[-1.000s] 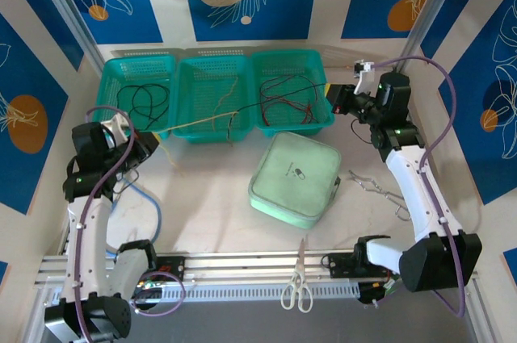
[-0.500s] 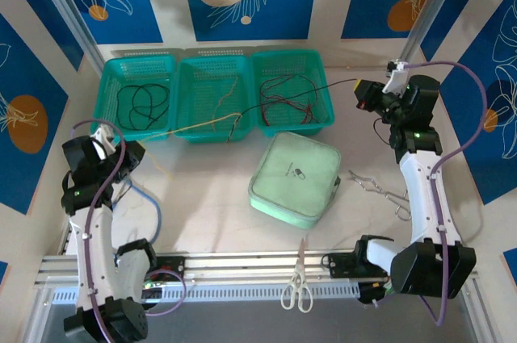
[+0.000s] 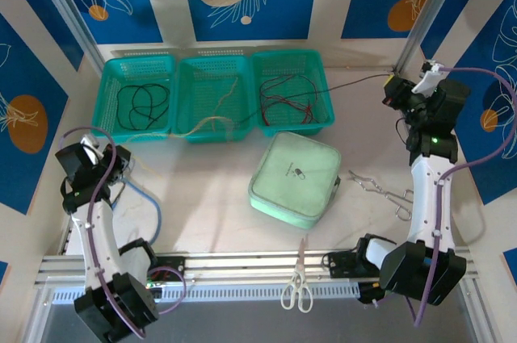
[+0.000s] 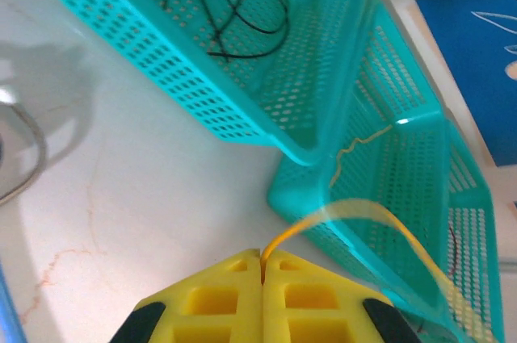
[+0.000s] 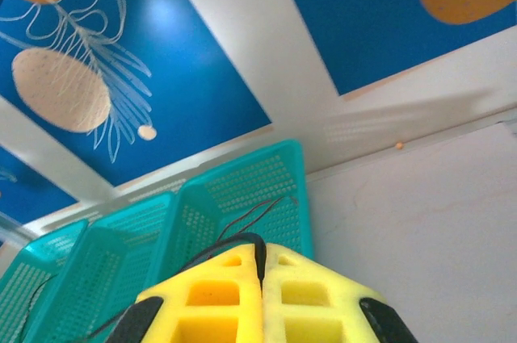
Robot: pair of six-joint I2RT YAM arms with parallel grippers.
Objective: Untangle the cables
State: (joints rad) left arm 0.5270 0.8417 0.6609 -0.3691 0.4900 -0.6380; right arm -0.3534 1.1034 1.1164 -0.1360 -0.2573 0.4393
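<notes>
1. The left arm stands folded at the left side of the table. The left gripper (image 3: 119, 157) sits low, just in front of the left basket (image 3: 109, 94).
2. The right arm reaches tall toward the far right corner. The right gripper (image 3: 391, 89) is well to the right of the right basket (image 3: 323, 94).
3. The left gripper's yellow pads are pressed together on the tan-yellow cable (image 4: 355, 210), which arcs from the pinch toward the middle basket (image 3: 187, 94).
4. The right gripper is clamped on the taut black cable (image 3: 355, 80), which runs in a line from the right basket to the pinch.
5. The left wrist view shows the tan-yellow strand entering the seam between the pads, which the top view shows faintly. The right wrist view shows the black strand slipping between its pads.
6. The left basket holds loose black loops (image 3: 144, 105). The middle basket holds a thin tan-orange strand. The right basket holds dark red cables (image 3: 283, 102) mixed with black ones.
7. On the table lie a green pouch (image 3: 295, 177), forceps (image 3: 380, 190), scissors (image 3: 297, 285) and a light-blue tube (image 3: 152, 206).
</notes>
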